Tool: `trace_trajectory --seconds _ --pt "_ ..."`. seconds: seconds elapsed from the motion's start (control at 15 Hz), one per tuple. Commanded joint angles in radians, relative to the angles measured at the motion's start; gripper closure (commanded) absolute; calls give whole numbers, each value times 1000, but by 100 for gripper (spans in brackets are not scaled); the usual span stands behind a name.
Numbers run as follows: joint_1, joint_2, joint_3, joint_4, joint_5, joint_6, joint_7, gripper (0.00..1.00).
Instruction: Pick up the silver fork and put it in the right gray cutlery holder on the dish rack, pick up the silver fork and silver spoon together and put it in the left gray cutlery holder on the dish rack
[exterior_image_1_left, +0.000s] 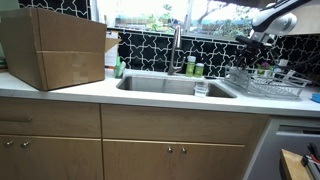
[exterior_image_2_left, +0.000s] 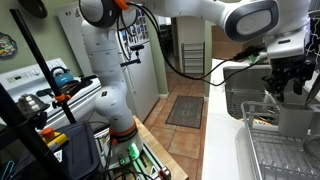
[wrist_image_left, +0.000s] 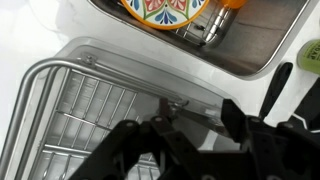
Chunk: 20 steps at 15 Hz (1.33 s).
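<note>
My gripper (wrist_image_left: 197, 118) hangs over the sink end of the dish rack (wrist_image_left: 70, 110), a low frame of thin silvery wire in a white tray. A thin silver utensil (wrist_image_left: 190, 112) lies slanted between the dark fingertips and is not yet held; I take it for the silver fork, but its head is hidden. In both exterior views the gripper (exterior_image_1_left: 262, 40) (exterior_image_2_left: 283, 82) is just above the rack (exterior_image_1_left: 265, 85) (exterior_image_2_left: 285, 150). A gray cutlery holder (exterior_image_2_left: 296, 120) stands on the rack just below the gripper. The spoon is not visible.
A steel sink (exterior_image_1_left: 165, 85) with a tap (exterior_image_1_left: 176, 50) lies beside the rack, and a large cardboard box (exterior_image_1_left: 55, 48) stands on the counter. A patterned plate (wrist_image_left: 165, 12) and an orange item sit in the sink. A dark handle (wrist_image_left: 278, 85) lies near the gripper.
</note>
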Motion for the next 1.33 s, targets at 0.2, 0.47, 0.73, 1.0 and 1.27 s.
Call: trace_trajectory --seconds 0.2,0.47,0.73,1.0,1.27 --pt "9 -22 -15 -26 5 80 51 90" --pt "8 -13 -18 -22 -1 69 56 98" --pt "4 -43 -24 -33 -2 64 55 99" --pt "0 -127 -29 -60 11 120 19 99" --pt "-11 -188 -29 -57 0 124 30 99"
